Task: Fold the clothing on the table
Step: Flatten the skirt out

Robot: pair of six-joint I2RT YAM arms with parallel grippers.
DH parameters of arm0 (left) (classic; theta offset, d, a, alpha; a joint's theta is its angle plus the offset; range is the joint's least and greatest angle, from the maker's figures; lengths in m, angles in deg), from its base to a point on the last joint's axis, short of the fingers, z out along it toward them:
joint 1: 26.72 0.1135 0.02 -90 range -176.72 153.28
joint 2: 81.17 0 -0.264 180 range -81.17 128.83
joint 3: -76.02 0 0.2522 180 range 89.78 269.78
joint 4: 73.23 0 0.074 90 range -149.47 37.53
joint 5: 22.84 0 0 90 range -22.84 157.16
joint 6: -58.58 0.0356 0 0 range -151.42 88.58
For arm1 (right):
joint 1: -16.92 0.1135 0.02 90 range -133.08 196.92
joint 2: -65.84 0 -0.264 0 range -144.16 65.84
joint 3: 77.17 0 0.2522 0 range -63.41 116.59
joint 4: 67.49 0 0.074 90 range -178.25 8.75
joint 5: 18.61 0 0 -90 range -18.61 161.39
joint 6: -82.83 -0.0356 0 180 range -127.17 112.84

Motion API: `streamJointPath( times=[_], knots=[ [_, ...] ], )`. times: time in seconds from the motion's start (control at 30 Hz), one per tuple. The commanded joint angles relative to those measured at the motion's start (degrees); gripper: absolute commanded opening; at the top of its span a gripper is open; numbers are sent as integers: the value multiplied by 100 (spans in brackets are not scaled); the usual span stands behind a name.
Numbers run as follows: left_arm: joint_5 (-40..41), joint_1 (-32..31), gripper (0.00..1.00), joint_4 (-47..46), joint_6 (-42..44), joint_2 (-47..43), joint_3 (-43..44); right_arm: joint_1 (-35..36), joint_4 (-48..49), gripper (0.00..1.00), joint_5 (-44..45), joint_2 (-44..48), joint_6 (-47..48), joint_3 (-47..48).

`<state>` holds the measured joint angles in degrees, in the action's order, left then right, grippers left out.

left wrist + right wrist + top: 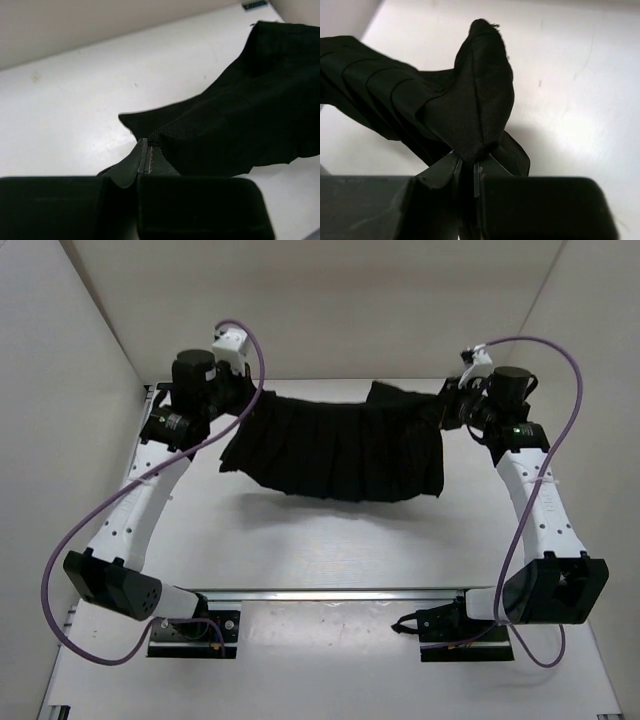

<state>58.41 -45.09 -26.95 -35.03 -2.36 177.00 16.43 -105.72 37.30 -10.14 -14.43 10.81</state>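
Skirt (335, 450) of black pleated fabric is stretched between the two arms over the far half of the white table (330, 540). It is spread wide from left to right.

On the left side, the left gripper (145, 150) is closed on the left end of the skirt's upper edge. In the left wrist view its two fingers are pressed together. A thick ribbed strip of the fabric, which looks like the waistband, comes out just above the fingertips and runs away to the right. A small pointed flap of cloth sticks out to the left of this grip, above the table surface.

In the middle, the upper edge sags a little between the two grips, and in the top view the pleats fall toward the near side. The hem is wavy and throws a soft shadow on the table. Whether the hem touches the table or hangs just over it, I cannot tell.

On the right side, the right gripper (467, 162) is closed too, pinching the right end of the skirt. In the right wrist view a bunched fold of cloth stands up from between the fingertips, and the pleated part goes off to the left.
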Motion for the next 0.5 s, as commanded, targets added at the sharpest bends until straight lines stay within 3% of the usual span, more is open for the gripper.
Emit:
streamJointPath(
  times=[0.0, 0.13, 0.3, 0.33, 0.4, 0.43, 0.47],
  knots=[
    [6, 263, 0, 431, 54, 21, 1031, 14, 557, 0, -107, 276, -214, 708],
    [-627, 413, 0, 379, -455, -225, 667, -267, 330, 0, -63, 637, -320, 261],
    [-900, 45, 0, 458, -833, -488, -704, -83, 12, 0, -37, 936, -223, -1467],
    [-1004, -78, 0, 440, -886, -550, -1185, 22, 4, 1, -150, 945, -214, -1689],
    [-1234, -289, 1, 510, -877, -690, -1923, 163, -67, 14, -448, 910, -248, -2548],
    [-1304, -386, 14, 554, -991, -778, -2346, 129, -189, 32, -563, 832, -258, -2735],
    [-1461, -491, 44, 572, -983, -840, -2663, 85, -199, 52, -573, 840, -266, -2954]
  ],
)
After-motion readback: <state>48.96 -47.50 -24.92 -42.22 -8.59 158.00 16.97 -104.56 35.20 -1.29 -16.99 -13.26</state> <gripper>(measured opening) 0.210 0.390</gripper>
